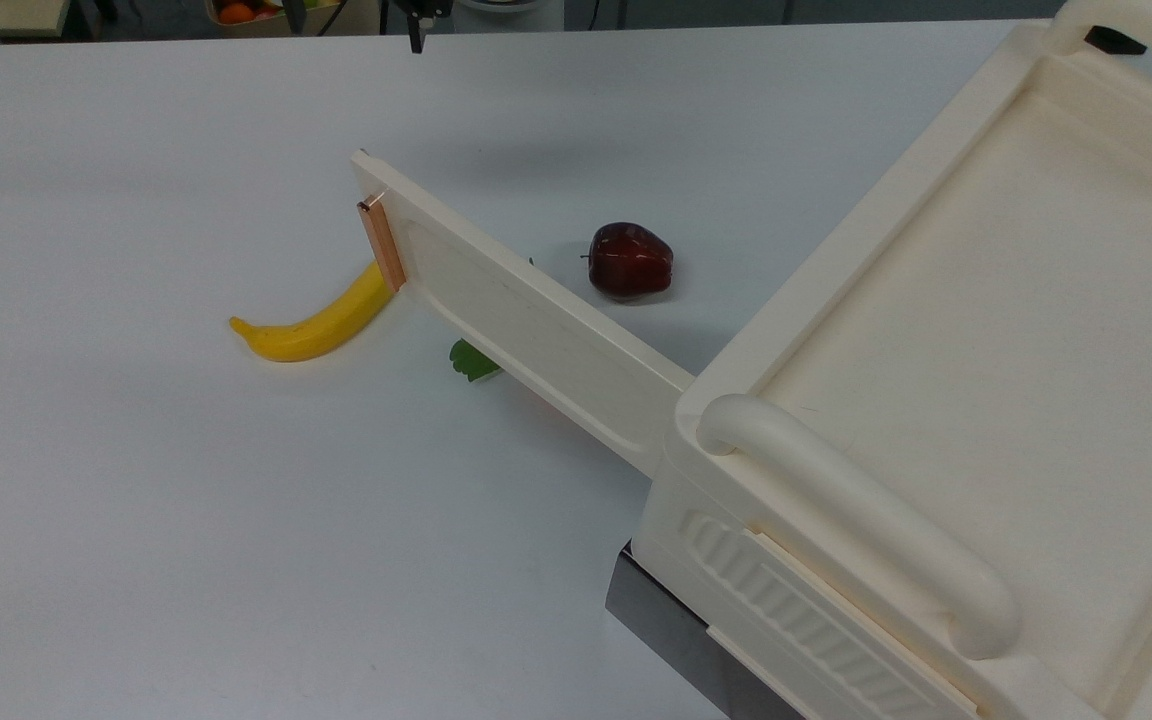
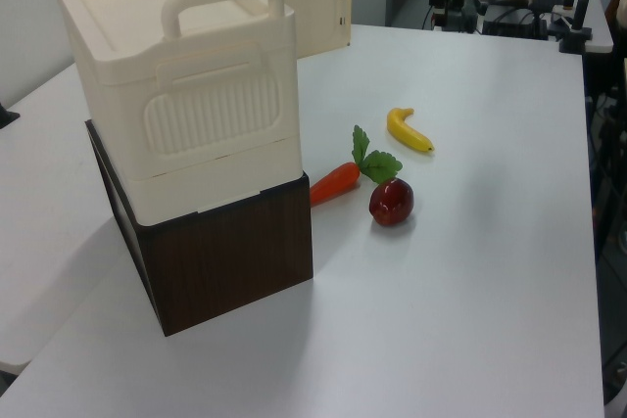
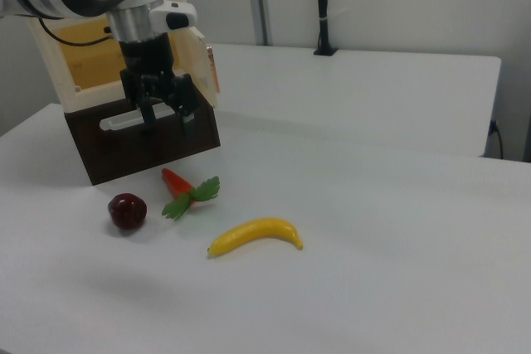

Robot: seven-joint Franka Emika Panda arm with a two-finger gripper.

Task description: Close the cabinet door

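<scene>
Cream plastic filled the right side of the top view, where the cabinet [image 1: 986, 330] sat on its dark base with a thick rounded handle across its near corner. The cabinet door [image 1: 526, 315] stood wide open, swung out from the cabinet's corner toward the upper left of the top view, its copper-coloured strip [image 1: 382, 245] at the free edge. On the white surface [image 1: 156, 500] a banana [image 1: 316, 320] lay just beside that free edge, its upper end hidden behind the strip. A dark red apple [image 1: 631, 260] rested on the other side of the door, near the frame's centre, and a green leaf [image 1: 473, 360] peeked from under the panel. In the right view a carrot [image 3: 176, 181] with green leaves lay between the apple and the banana, near the dark base. The hand [image 3: 166, 118] hung in the upper left of the right view, in front of the cabinet and above the surface, its two fingers apart and clamped on nothing.
</scene>
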